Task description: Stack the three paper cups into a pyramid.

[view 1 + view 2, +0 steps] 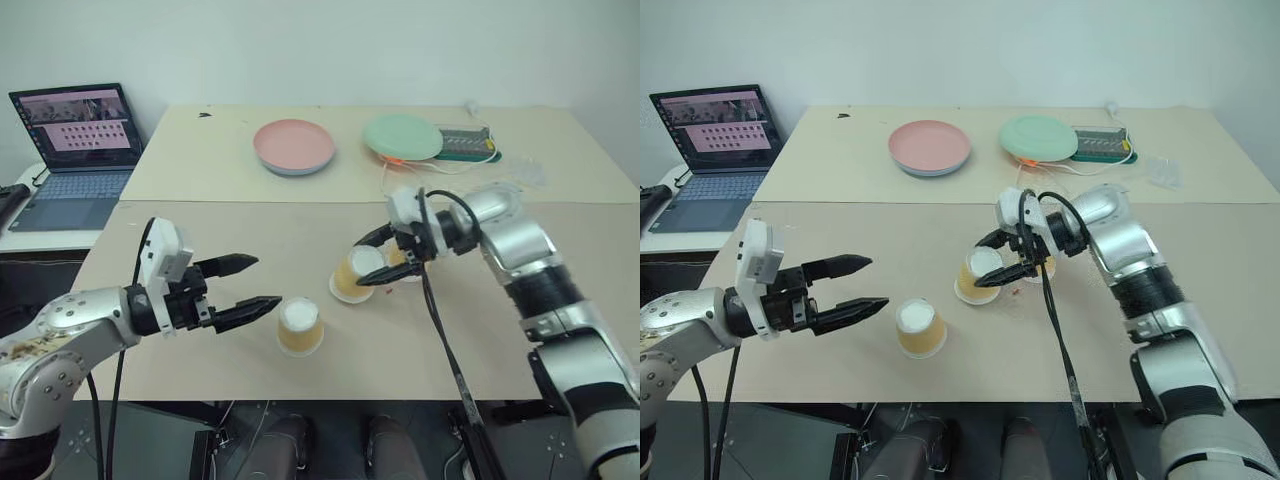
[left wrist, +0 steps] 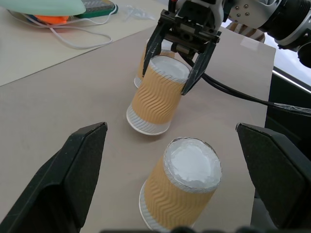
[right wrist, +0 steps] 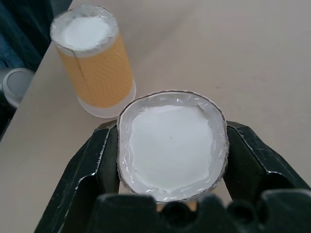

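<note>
Three yellow-orange paper cups are on the near table, all base-up. One cup (image 1: 300, 327) stands alone by the front edge, just right of my left gripper (image 1: 266, 282), which is open and holds nothing. My right gripper (image 1: 361, 262) is shut on a second cup (image 1: 352, 275), gripping it near its white base (image 3: 171, 145); that cup is tilted, and I cannot tell whether its rim touches the table. Behind this grip, the third cup (image 1: 1042, 268) is mostly hidden. In the left wrist view the lone cup (image 2: 182, 187) sits nearest, the held cup (image 2: 158, 97) beyond it.
On the far table are a pink plate (image 1: 293, 146), a green plate (image 1: 402, 137), a tray with cables (image 1: 466, 143) and a clear wrapper (image 1: 527, 173). A laptop (image 1: 75, 150) sits on a side surface at the left. A black cable (image 1: 440, 330) hangs from my right arm.
</note>
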